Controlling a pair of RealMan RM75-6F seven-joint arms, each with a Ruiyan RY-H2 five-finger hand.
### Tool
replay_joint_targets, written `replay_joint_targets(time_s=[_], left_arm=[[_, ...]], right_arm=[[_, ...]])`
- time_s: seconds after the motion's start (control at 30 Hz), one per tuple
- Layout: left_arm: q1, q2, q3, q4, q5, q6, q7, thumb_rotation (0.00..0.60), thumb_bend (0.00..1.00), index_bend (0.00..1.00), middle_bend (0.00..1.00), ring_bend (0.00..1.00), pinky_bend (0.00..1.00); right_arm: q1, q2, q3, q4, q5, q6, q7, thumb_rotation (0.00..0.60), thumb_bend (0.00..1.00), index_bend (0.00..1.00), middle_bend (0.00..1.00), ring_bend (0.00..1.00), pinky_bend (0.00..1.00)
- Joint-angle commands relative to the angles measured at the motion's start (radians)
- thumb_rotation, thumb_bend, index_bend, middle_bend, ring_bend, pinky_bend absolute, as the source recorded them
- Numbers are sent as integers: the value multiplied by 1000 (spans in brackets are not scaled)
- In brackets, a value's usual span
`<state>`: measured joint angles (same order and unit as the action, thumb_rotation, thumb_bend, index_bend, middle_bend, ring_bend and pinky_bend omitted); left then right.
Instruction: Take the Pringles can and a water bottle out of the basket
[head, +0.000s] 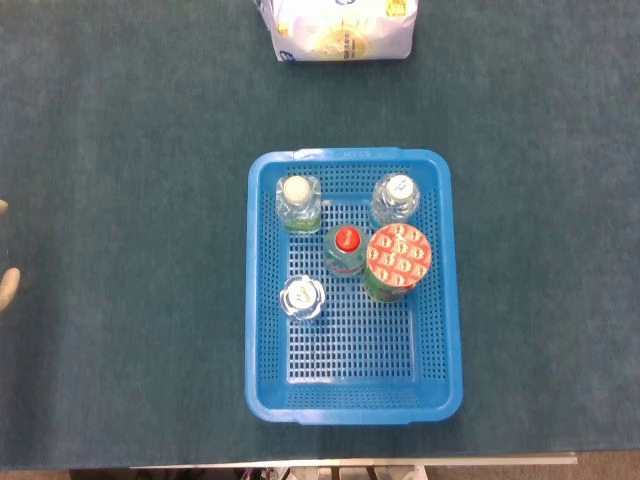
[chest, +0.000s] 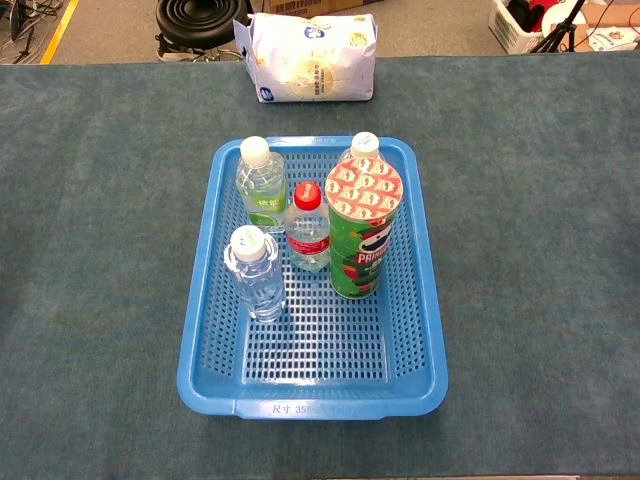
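Note:
A blue mesh basket (head: 438, 330) (chest: 410, 340) sits mid-table. Inside it, the green Pringles can (head: 397, 262) (chest: 362, 235) stands upright on the right side, its red patterned lid on top. A red-capped bottle (head: 346, 248) (chest: 308, 228) stands just left of the can. A white-capped bottle with a green label (head: 298, 201) (chest: 259, 185) is at the back left, and another white-capped bottle (head: 396, 197) (chest: 364, 144) stands behind the can. A clear water bottle (head: 302, 298) (chest: 255, 275) stands front left. Only fingertips of my left hand (head: 6, 284) peek in at the far left edge, spread apart and holding nothing. My right hand is out of sight.
A white packaged bag (head: 342, 28) (chest: 308, 56) lies at the far side of the teal table (head: 120, 150) behind the basket. Past the table's far edge are a black round stool and a white bin (chest: 520, 22).

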<state>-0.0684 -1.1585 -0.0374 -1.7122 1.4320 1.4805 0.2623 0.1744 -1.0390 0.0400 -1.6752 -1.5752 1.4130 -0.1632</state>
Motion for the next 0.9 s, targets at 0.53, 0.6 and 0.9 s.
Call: replay_joint_targets(time_s=[0.53, 0.6, 0.9], left_arm=[[-5, 1, -11, 10, -23, -11, -19, 600, 246, 240, 175, 100, 315], [-9, 4, -11, 7, -24, -18, -13, 600, 246, 240, 175, 100, 316], [-13, 10, -10, -21, -22, -18, 14, 600, 246, 240, 175, 100, 318]], right_arm=[[71, 35, 9, -44, -95, -47, -25, 600, 0, 36, 168, 157, 369], [93, 41, 4, -51, -124, -72, -25, 600, 0, 42, 171, 156, 369], [211, 45, -5, -72, -247, -176, 11, 600, 0, 81, 192, 157, 369]])
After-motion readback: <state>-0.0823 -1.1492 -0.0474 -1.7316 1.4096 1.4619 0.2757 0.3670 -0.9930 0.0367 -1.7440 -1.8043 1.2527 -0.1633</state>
